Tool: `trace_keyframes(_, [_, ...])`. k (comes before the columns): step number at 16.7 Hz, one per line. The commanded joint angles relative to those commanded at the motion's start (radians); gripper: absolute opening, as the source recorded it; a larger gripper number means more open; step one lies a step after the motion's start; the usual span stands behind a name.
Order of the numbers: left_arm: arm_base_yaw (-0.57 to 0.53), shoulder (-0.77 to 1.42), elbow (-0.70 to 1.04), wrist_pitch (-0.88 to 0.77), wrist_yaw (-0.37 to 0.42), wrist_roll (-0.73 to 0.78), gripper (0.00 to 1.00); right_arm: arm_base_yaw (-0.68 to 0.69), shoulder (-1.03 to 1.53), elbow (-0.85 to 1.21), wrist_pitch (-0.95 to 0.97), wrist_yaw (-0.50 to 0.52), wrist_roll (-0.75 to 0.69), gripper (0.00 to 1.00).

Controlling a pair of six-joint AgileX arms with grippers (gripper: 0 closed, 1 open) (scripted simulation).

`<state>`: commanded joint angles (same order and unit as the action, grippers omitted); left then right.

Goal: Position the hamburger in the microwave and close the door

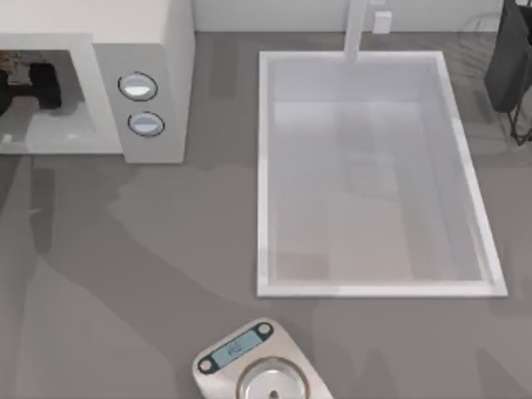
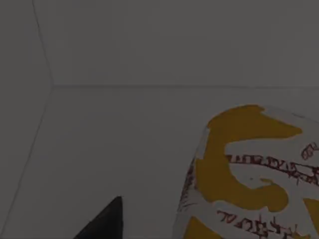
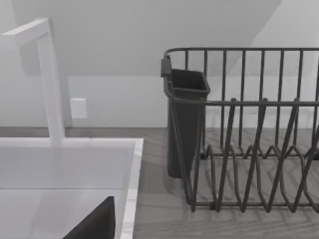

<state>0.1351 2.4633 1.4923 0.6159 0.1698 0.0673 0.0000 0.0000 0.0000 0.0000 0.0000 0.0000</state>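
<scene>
One hamburger (image 2: 249, 174) lies inside the one microwave (image 1: 158, 50), just beside my left claw (image 1: 29, 83); the claw is not holding it. The burger's round shape shows no long axis. The right claw's (image 3: 94, 224) grip I cannot tell.

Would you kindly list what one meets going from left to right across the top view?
Left gripper inside the microwave → microwave knobs → scale → sink → dish rack.

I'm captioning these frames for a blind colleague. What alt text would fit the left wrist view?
Inside the dim white microwave cavity, the hamburger, in a white wrapper with orange-yellow patches and red print, sits on the floor near one side. A dark tip of a left gripper finger pokes in at the picture's lower edge; the back wall and a corner seam lie behind.
</scene>
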Motion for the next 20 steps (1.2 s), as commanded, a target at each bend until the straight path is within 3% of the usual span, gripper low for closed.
trace_keyframes(3, [0.0,0.0,0.0,0.0,0.0,0.0,1.0,0.0,0.0,0.0,0.0,0.0,0.0,1.0])
trace_keyframes(4, [0.02,-0.115,-0.19,0.061,0.017,0.001,1.0,0.0,0.0,0.0,0.0,0.0,0.0,1.0])
trace_keyframes(9, [0.044,-0.188,-0.299,0.128,0.034,0.011,1.0,0.0,0.0,0.0,0.0,0.0,0.0,1.0])
trace_keyframes(17, [0.13,-0.455,-0.884,0.39,0.115,0.045,1.0,0.0,0.0,0.0,0.0,0.0,0.0,1.0])
trace_keyframes(20, [0.16,-0.52,-1.028,0.472,0.14,0.055,1.0,0.0,0.0,0.0,0.0,0.0,0.0,1.0])
